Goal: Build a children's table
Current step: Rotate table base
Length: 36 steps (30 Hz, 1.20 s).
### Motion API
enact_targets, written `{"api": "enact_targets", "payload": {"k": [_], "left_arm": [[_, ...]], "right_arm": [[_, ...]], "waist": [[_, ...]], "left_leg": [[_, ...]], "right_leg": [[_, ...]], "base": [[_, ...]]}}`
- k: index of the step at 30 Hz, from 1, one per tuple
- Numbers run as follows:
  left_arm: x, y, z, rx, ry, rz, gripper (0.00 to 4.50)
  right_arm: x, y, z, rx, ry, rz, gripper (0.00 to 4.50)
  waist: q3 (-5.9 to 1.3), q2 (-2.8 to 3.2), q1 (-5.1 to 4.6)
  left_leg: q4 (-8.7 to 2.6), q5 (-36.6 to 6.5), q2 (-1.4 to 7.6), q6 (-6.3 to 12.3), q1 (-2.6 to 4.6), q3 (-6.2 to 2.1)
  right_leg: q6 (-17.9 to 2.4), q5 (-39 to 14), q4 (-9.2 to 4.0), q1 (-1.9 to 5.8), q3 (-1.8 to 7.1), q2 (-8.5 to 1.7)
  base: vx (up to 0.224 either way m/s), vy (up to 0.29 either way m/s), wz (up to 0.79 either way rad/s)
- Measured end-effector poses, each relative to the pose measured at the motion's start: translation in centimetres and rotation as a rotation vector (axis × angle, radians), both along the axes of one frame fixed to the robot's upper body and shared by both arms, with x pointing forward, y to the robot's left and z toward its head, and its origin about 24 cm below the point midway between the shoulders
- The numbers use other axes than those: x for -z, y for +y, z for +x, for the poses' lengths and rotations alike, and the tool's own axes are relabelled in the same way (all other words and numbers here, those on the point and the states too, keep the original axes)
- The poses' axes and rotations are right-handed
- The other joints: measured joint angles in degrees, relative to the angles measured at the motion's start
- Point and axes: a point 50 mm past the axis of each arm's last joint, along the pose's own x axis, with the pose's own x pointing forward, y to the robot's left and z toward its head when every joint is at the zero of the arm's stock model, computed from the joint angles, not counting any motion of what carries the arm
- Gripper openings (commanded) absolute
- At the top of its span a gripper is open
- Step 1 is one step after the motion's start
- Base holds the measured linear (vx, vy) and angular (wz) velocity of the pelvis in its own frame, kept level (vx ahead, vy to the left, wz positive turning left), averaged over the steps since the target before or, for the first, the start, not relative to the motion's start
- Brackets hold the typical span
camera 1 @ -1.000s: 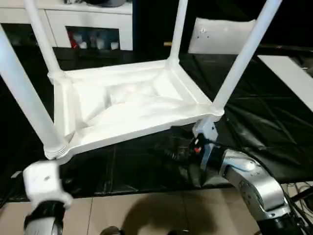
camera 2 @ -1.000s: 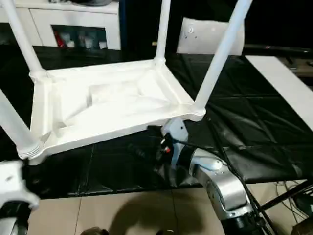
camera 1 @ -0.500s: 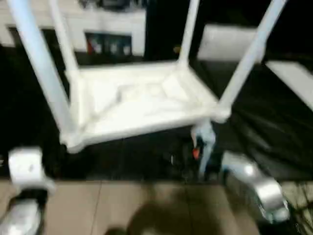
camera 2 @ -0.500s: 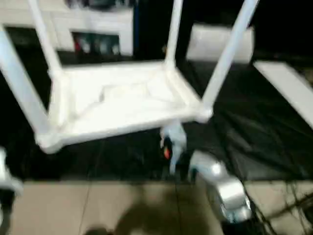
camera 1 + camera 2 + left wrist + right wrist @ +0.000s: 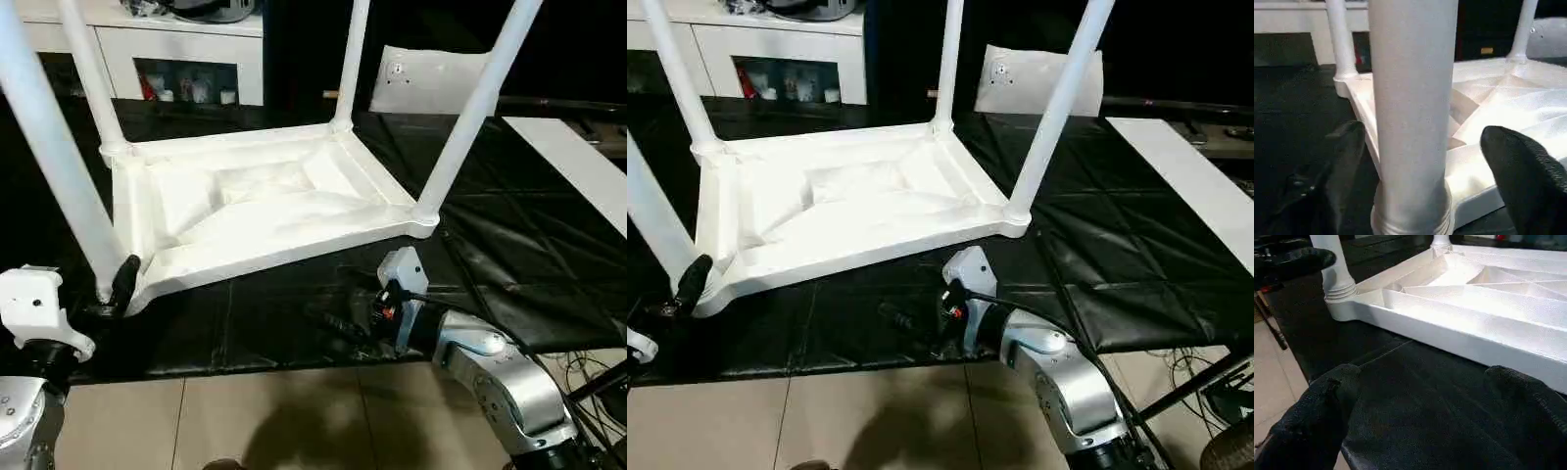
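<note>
The white tabletop (image 5: 265,211) lies upside down on the black mat, ribbed underside up. All four white legs stand in its corner sockets: near-left (image 5: 54,166), far-left (image 5: 88,73), far-right (image 5: 351,59), near-right (image 5: 470,117). My left gripper (image 5: 1425,134) is open at the base of the near-left leg. One black finger (image 5: 1347,156) stands on each side of that leg, with a gap on at least one side. My right gripper (image 5: 1420,382) is open low over the mat, just in front of the tabletop's near edge, holding nothing.
The black mat (image 5: 509,245) ends at a tiled floor (image 5: 294,421) close to me. A flat white sheet with a small round mark (image 5: 431,78) leans at the back. There is a white cabinet (image 5: 167,44) at the back left and a white board (image 5: 573,162) at the right.
The camera swung and settled again. My left gripper has come forward to straddle the base of the near-left leg. The table and my right arm look much the same.
</note>
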Motion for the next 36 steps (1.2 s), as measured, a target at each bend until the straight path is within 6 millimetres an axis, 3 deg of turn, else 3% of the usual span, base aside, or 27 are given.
{"api": "enact_targets", "payload": {"k": [9, 17, 24, 30, 36], "left_arm": [[-0.6, 1.8, 1.7, 0.114, 0.050, 0.008, 4.41], [-0.7, 1.1, 2.4, 0.410, 0.177, -0.123, 4.41], [-0.8, -4.1, 0.8, 0.728, 0.240, -0.267, 4.41], [-1.2, -8.3, -0.4, 0.893, 0.278, -0.333, 4.41], [-1.4, -13.6, -1.2, 1.051, 0.263, -0.455, 4.41]], "right_arm": [[0.4, 0.5, -0.1, -0.012, 0.000, -0.045, 4.50], [2.4, 0.0, 3.5, 0.301, 0.026, -0.220, 4.50], [4.8, -1.5, 6.0, 0.528, 0.080, -0.419, 4.50], [5.0, -1.4, 7.6, 0.591, 0.084, -0.420, 4.50], [4.9, -0.9, 8.3, 0.590, 0.083, -0.417, 4.50]], "waist": [[-0.09, -0.18, -0.05], [-0.12, -0.74, 0.20], [-0.25, -1.43, 0.51], [-0.43, -1.78, -0.45], [-0.52, -2.12, -1.76]], "left_leg": [[-0.07, 0.15, 0.05, 0.12, 0.10, 0.25], [-0.28, 0.28, 0.20, -0.09, 0.46, 0.90], [-0.34, 0.23, 0.14, -0.02, 0.41, 1.30], [-0.74, 0.34, 0.24, -0.21, 0.94, 1.61], [-0.97, 0.35, 0.28, -0.21, 0.93, 2.08]], "right_leg": [[-0.03, -0.19, -0.10, -0.03, 0.07, 0.00], [-0.02, -0.20, 0.06, -0.02, 0.25, -0.10], [0.00, -0.24, 0.00, -0.13, 0.53, -0.19], [0.03, -0.25, 0.10, -0.11, 0.92, -0.02], [0.06, -0.25, 0.08, -0.21, 1.33, 0.05]], "base": [[0.000, 0.000, 0.00], [0.000, 0.000, 0.00], [0.000, 0.000, 0.00], [0.000, 0.000, 0.00], [0.000, 0.000, 0.00]]}}
